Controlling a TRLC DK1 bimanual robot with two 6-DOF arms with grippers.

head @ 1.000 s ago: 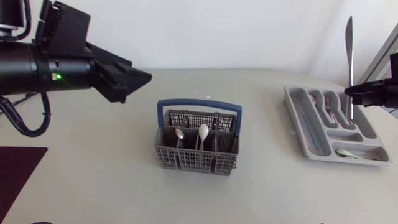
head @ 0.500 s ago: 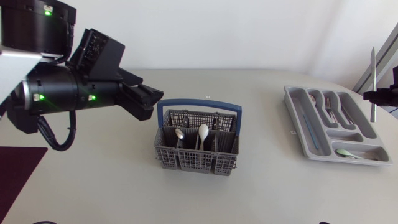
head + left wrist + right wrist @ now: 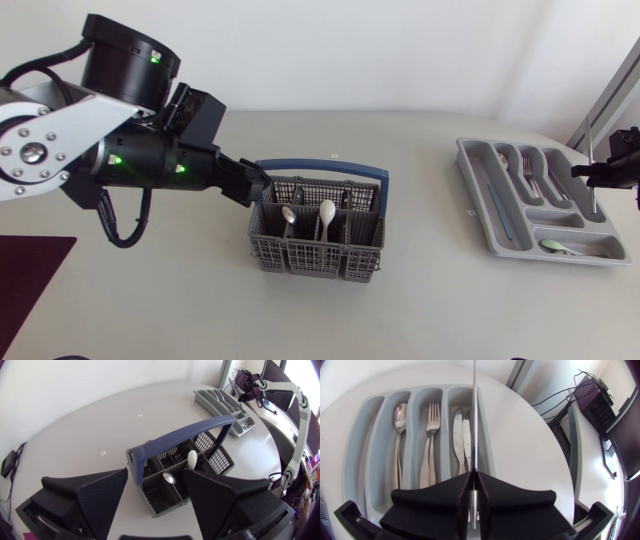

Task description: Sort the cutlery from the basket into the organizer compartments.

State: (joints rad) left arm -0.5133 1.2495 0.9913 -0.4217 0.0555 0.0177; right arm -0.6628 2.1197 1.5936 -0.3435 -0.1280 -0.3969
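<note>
Pale tabletop lies under both arms. The right gripper is pinched tight on a knife, both fingers pressed flat against it. The blade runs straight ahead of the fingers, seen edge-on. It lies over the grey organizer, along the outer side of the compartment where two knives already rest. Next to those are forks, then a spoon, each in its own long slot. A pale green spoon sits in the small end compartment.

The left gripper stands wide apart and grips nothing. It is near the end of the grey basket, close to the blue handle. In the basket a metal spoon and a white spoon stand upright in neighbouring cells. Basket and organizer are well apart on the table.
</note>
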